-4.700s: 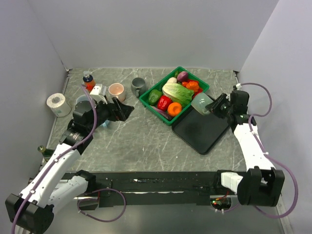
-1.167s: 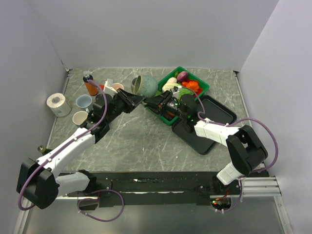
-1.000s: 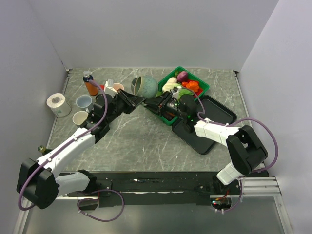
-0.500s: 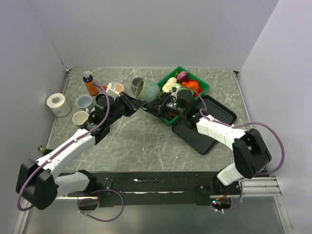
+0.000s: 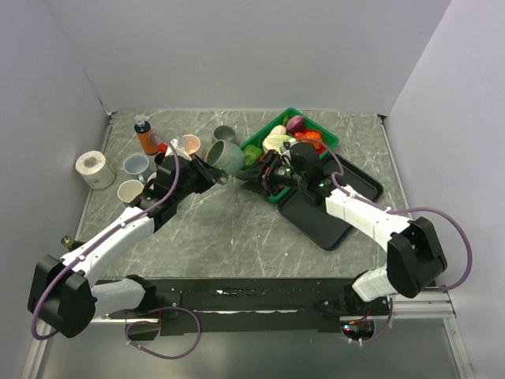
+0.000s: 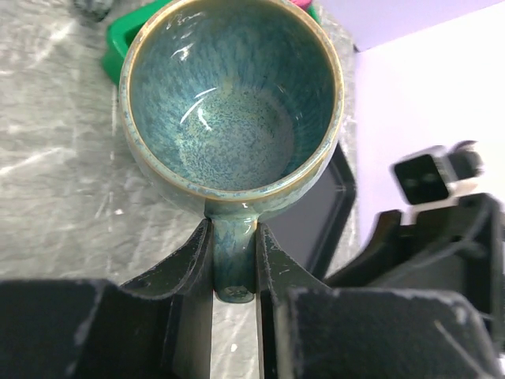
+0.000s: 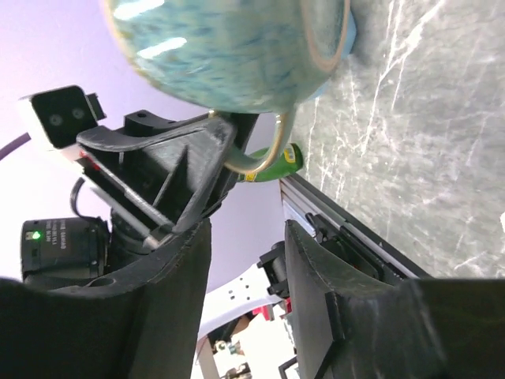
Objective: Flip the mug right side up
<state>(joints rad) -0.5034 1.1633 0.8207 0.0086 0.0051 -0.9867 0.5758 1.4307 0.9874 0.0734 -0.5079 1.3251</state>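
Clamping the mug (image 6: 233, 103) by its handle (image 6: 234, 268): left gripper (image 6: 234, 234), clearest wrist-side.

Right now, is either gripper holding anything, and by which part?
The left gripper holds the teal glazed ceramic mug by its handle, pinched between its two fingers. The right gripper is open and holds nothing.

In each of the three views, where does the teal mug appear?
Top external: the teal mug is left of centre, beside the green basket.
Left wrist: the mug fills the upper middle, opening toward the camera.
Right wrist: the mug spans the top edge.
Shared landmark: the left gripper, clamped on its handle.
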